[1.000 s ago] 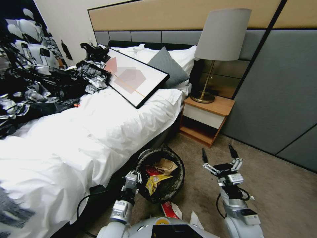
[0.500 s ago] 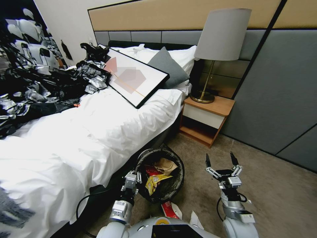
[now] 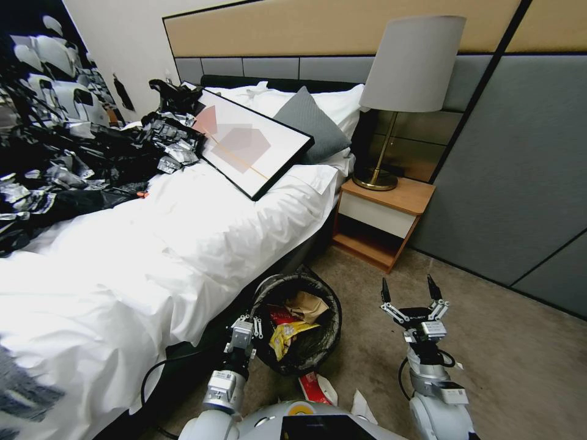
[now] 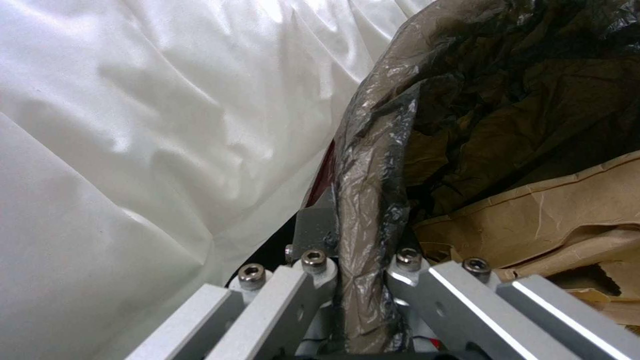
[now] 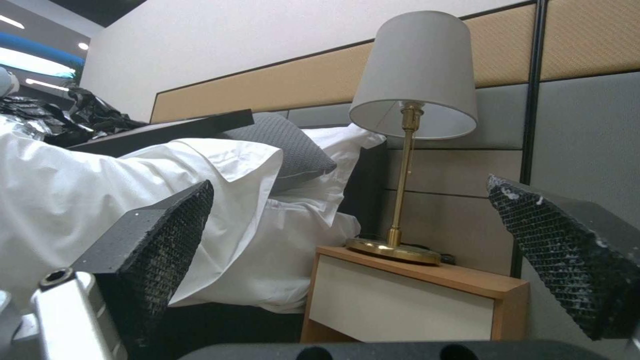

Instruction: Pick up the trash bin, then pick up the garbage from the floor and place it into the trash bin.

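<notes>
Left hand (image 4: 360,260) pinches the trash bin (image 3: 318,354) rim, seen close from its wrist; right hand (image 3: 408,289) spread

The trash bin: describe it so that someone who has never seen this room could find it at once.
Start at the bed with white sheets and look down to the carpet at its side, short of the wooden nightstand. The trash bin stands there, a small round bucket with the left tool clamped on its rim. Its crinkly black liner and the yellow, red and brown litter inside set it apart.
</notes>
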Controlling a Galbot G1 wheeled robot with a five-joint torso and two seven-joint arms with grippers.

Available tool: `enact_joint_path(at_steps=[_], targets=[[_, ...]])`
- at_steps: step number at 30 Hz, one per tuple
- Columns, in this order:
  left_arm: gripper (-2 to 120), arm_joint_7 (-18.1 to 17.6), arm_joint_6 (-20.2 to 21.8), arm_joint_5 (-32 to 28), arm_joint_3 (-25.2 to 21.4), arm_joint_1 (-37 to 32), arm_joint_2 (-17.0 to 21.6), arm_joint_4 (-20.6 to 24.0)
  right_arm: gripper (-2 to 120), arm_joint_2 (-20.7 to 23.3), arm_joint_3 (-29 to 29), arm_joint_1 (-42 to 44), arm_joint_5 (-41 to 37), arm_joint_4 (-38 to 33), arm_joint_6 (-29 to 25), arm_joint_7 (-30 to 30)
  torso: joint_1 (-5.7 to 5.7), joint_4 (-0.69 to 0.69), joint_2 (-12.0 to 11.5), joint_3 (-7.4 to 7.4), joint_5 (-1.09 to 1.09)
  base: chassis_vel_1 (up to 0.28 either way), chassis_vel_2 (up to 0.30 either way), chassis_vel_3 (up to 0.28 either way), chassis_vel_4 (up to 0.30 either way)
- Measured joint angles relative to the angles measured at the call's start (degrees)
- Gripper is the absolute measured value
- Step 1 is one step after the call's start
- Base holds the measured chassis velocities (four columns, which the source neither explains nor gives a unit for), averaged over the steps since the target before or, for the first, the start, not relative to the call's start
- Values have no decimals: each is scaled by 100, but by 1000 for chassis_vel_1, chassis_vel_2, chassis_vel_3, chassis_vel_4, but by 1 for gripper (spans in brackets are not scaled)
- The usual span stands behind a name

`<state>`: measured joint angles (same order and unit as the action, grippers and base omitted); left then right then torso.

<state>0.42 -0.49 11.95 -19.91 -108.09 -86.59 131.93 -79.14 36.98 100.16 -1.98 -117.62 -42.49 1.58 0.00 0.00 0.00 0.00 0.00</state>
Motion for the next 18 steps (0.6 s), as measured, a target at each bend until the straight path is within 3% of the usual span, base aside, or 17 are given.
enact_joint_path(at_steps=[7, 18], targets=[[1, -7, 0, 0, -4, 2, -2, -1, 100, -9, -13, -19, -3, 39, -22, -32, 2, 1, 0, 0, 0, 50, -41, -50, 50], [1, -9, -2, 0, -6, 1, -18, -1, 100, -13, -3, -53, -59, 98, -34, -133, 0, 0, 0, 0, 1, 151, -147, -148, 145]])
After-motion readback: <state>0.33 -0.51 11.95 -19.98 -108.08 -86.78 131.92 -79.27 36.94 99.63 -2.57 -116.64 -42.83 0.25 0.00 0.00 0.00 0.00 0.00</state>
